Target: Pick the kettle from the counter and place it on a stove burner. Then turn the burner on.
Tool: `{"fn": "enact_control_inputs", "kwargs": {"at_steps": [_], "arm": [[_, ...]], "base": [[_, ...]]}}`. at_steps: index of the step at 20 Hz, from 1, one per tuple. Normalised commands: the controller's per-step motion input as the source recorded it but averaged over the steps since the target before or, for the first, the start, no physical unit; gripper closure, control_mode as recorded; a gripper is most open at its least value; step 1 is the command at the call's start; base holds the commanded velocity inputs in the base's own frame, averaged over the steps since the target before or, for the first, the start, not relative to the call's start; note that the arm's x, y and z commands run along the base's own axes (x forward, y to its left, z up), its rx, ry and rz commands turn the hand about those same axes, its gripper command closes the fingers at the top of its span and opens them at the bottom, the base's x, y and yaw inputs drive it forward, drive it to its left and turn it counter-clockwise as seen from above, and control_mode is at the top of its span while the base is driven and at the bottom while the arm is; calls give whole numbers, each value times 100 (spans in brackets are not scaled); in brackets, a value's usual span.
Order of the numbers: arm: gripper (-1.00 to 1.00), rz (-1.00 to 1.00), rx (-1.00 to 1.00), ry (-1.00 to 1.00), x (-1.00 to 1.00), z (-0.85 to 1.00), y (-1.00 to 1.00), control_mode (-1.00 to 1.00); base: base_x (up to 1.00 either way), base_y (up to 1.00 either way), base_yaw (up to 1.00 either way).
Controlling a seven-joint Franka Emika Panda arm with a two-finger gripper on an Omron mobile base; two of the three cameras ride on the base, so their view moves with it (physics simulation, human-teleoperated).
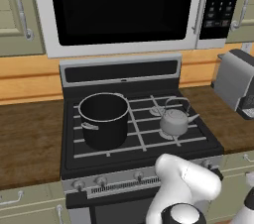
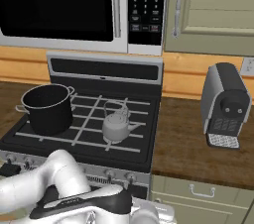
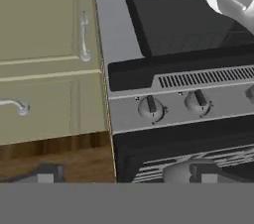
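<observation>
The kettle (image 1: 174, 121) already sits on the stove burner (image 1: 158, 111); the knob (image 3: 150, 107) remains unturned (pincer opening: cannot tell).

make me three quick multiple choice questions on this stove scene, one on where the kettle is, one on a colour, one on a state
1. Where does the kettle stand?
A. on the counter
B. on the stove grate, to the right of the pot
C. inside the pot

2. What colour is the pot?
A. black
B. red
C. white

3. Is the kettle held by the arm?
A. yes, lifted
B. yes, tilted
C. no, it stands free and upright

Answers: 1 B, both base views show it on the grate bars beside the pot. 2 A, its walls are black. 3 C, nothing touches it in either base view.
</observation>
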Motion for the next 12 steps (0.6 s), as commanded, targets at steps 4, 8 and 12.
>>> {"fn": "enact_control_inputs", "kwargs": {"at_steps": [4,8,12], "arm": [[-100,0,73,-18,-2,-100,10,-100],[-100,0,41,-60,0,-62,21,-100],[-100,0,1,-62,13,-14,40,-100]], "base": [[0,0,0],[0,0,0],[0,0,0]]}}
